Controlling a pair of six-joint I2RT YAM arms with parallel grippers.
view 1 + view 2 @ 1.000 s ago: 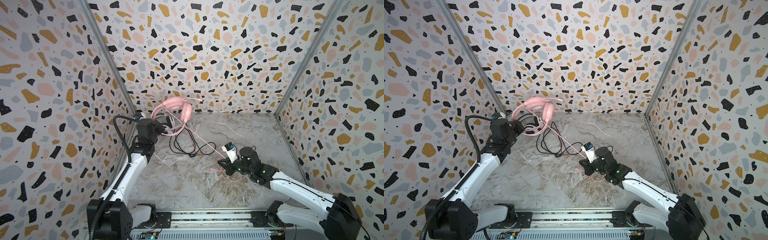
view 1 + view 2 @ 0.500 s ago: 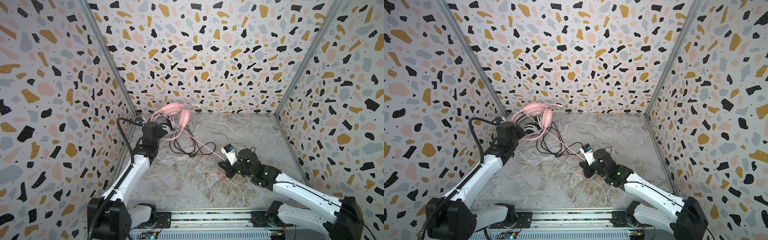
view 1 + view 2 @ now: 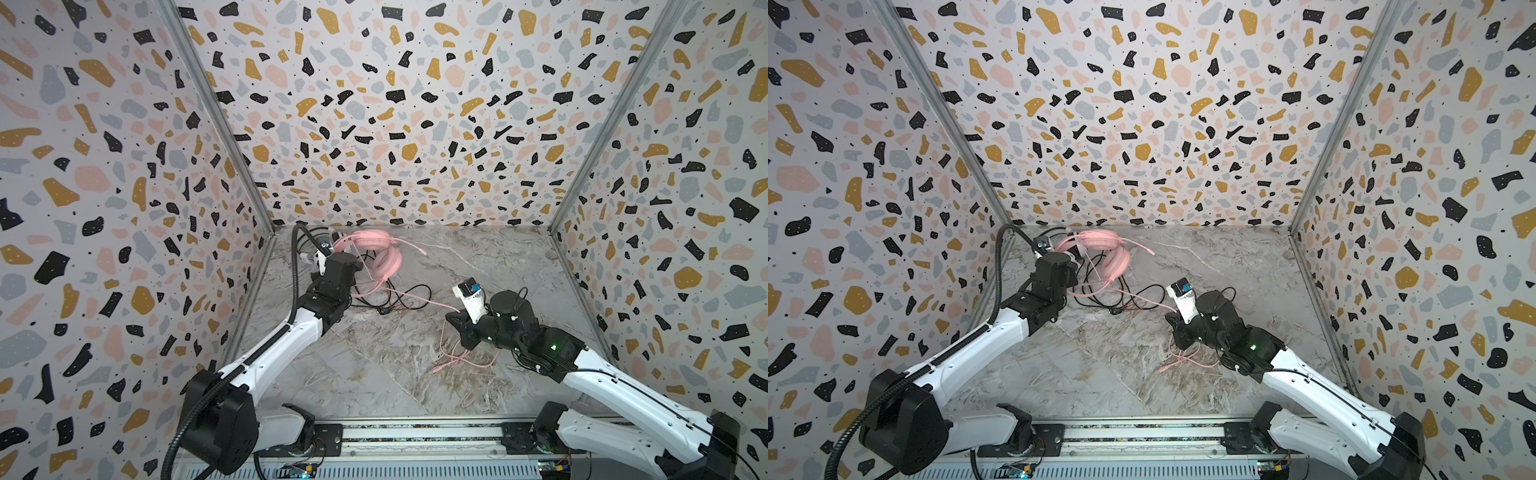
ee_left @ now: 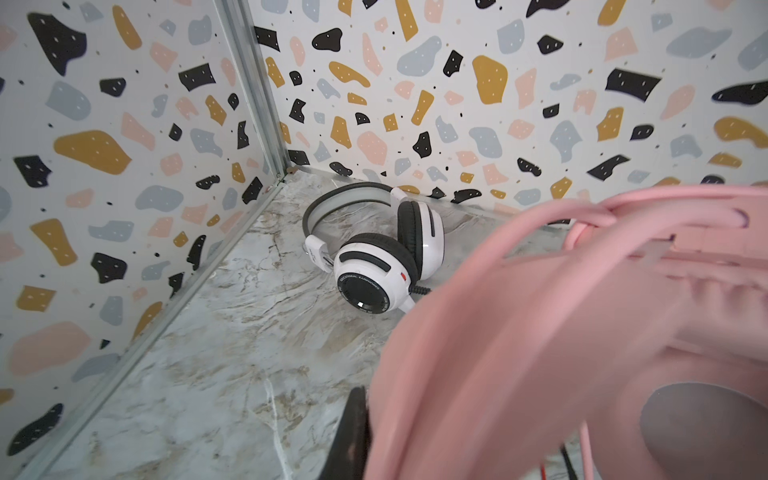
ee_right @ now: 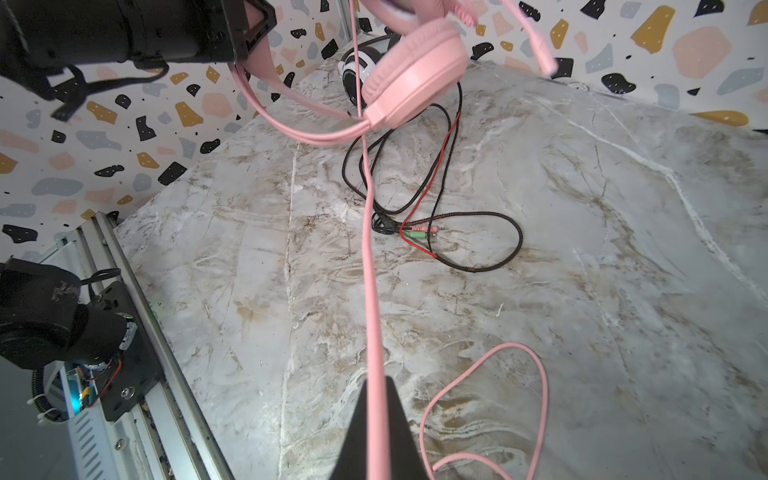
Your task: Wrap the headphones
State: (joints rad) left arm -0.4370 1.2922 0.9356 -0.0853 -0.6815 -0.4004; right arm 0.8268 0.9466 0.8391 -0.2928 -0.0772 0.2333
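My left gripper (image 3: 348, 261) is shut on the band of the pink headphones (image 3: 376, 254), holding them above the floor near the back left corner. In the left wrist view the pink headphones (image 4: 561, 332) fill the side beside the one finger (image 4: 357, 432) that shows. Their thin pink cable (image 5: 368, 249) runs tight to my right gripper (image 5: 376, 415), which is shut on it. The rest of the cable lies in loose loops (image 3: 461, 357) under that gripper (image 3: 452, 321). The white and black headphones (image 4: 382, 257) rest in the corner, and their black cable (image 5: 478, 232) is sprawled on the floor.
Terrazzo-patterned walls close in the left, back and right. A metal corner post (image 4: 253, 91) stands just behind the white headset. The arms' base rail (image 3: 415, 432) runs along the front edge of the marble floor (image 3: 374, 374).
The left gripper has brought the pink headset lower and a little to the right. The right gripper has kept its grip on the pink cable and has shifted slightly.
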